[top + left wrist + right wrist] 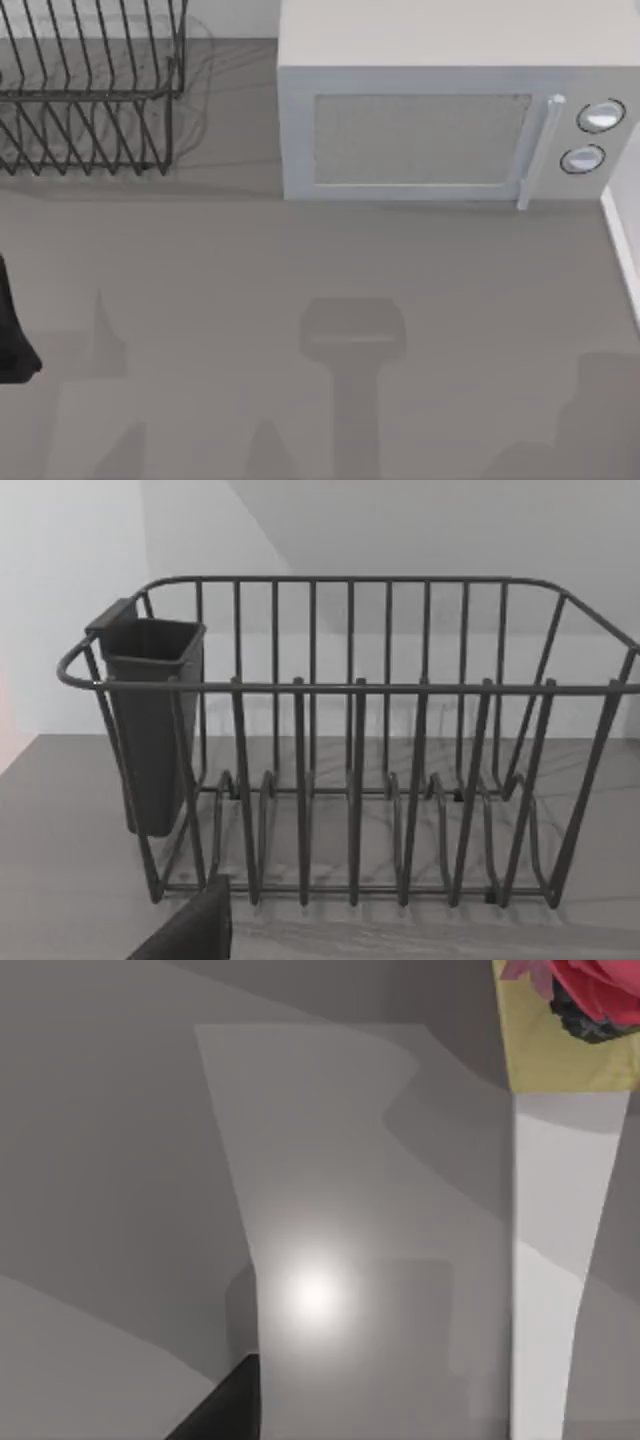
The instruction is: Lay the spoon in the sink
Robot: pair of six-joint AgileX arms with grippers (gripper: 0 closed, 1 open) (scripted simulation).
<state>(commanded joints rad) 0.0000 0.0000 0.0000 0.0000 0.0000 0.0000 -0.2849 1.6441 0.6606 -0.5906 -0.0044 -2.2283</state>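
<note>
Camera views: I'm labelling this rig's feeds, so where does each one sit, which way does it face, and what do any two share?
Top view: above the table, looking down on the counter, microwave and dish rack; a dark piece of the left arm is at the left edge.
Left wrist view: low, facing the dish rack and its utensil cup; a dark gripper part shows.
Right wrist view: close to pale surfaces; a dark gripper part shows.
Shared: top and left wrist views both show the dish rack.

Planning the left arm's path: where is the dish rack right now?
The dish rack stands at the table's far left in the top view, left of the microwave; the left wrist view faces it, utensil cup on its end.
</note>
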